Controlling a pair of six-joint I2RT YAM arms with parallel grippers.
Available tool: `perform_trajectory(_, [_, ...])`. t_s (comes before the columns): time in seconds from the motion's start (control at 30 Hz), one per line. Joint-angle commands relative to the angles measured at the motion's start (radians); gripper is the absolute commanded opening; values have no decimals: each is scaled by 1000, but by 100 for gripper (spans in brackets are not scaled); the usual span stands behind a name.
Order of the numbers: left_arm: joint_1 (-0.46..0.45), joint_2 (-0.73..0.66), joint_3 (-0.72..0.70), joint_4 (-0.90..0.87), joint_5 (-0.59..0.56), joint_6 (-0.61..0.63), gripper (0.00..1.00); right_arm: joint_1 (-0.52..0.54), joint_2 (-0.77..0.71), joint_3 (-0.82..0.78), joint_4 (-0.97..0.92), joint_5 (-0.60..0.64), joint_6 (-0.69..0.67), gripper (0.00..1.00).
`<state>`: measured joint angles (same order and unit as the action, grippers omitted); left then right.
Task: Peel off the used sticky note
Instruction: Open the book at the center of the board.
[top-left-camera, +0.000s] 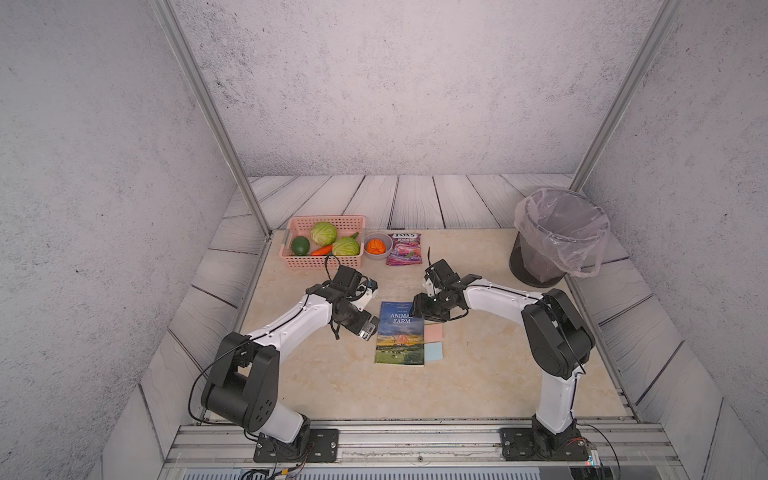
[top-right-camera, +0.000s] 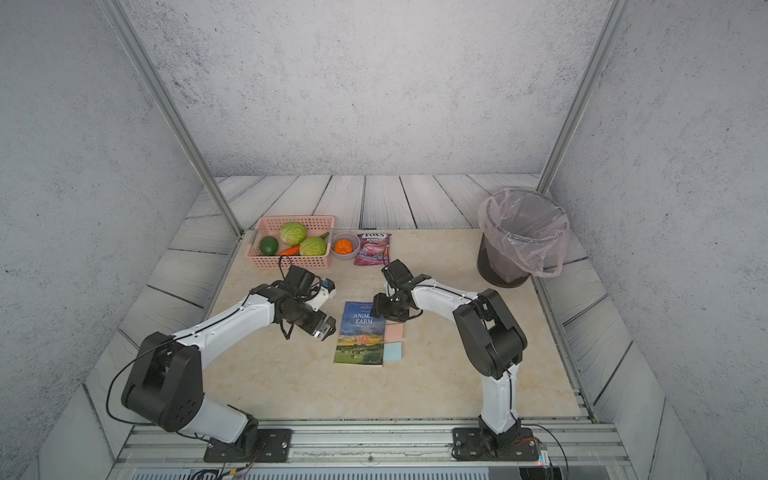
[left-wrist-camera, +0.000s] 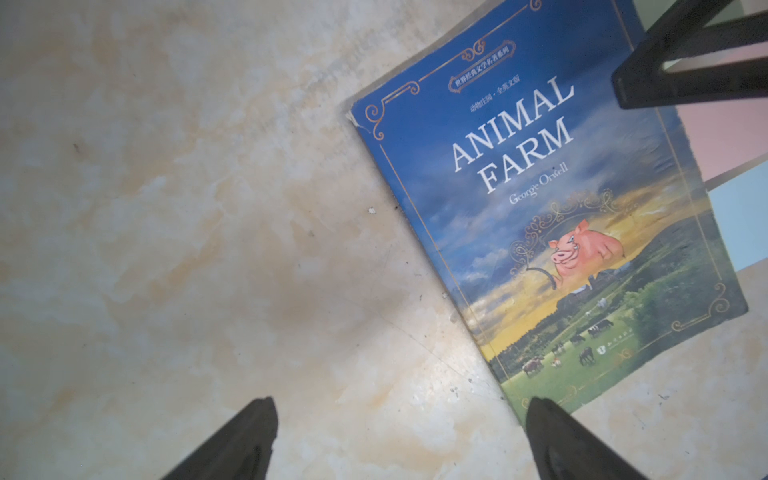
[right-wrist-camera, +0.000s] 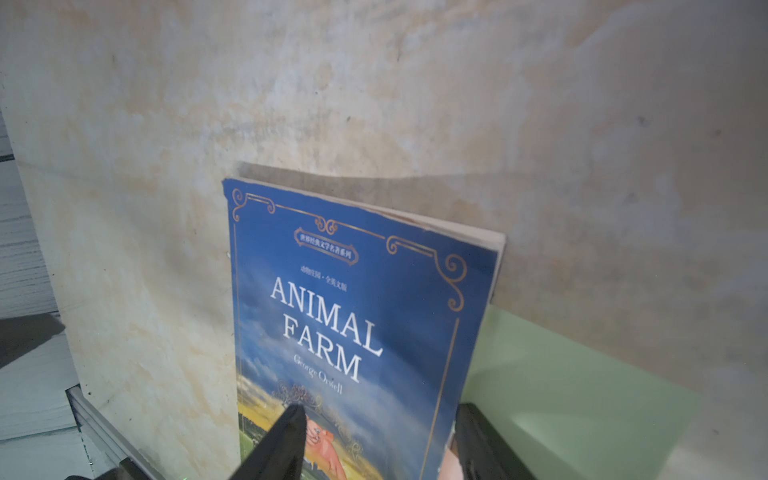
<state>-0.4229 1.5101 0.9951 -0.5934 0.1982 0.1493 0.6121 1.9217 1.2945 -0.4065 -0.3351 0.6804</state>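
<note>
Closest to the lens, in the left wrist view, the left fingers (left-wrist-camera: 249, 444) stand wide apart and hold nothing. Between them lies only bare bench (left-wrist-camera: 166, 208), and one tip shows over the lower corner of the book (left-wrist-camera: 561, 228). The right fingers (right-wrist-camera: 282, 444) are also apart and grip nothing that I can see. One is above the cover, the other at the page edge of the book, just beside the green sticky note (right-wrist-camera: 561, 395). This note lies flat on the bench and comes out from under the cover near the top corner. Whether the tips touch the paper, I cannot tell. In both top views the end of the right arm covers the green note. The pink sticky note (top-left-camera: 433, 331) and the blue sticky note (top-left-camera: 433, 351) come out from the same edge, the pink one nearer to the right fingers. The book lies closed and flat in the middle of the bench, between the two arms. At the far edge stand a pink basket (top-left-camera: 324, 266) with vegetables, a grey bowl (top-left-camera: 377, 255) and a candy bag (top-left-camera: 404, 248), side by side. A bin (top-left-camera: 557, 237) with a plastic liner stands at the far right, well apart from the book.
</note>
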Motion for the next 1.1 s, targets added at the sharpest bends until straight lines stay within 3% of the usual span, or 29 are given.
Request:
perform_trajectory(0.0, [-1, 4, -10, 3, 6, 2, 100, -4, 30, 26, 1, -16, 5, 62])
perform_trajectory(0.63, [0, 0, -12, 9, 10, -1, 100, -6, -14, 5, 120, -183, 71, 61])
perform_trajectory(1.07, [2, 12, -15, 15, 15, 0, 99, -8, -5, -23, 175, -225, 104, 60])
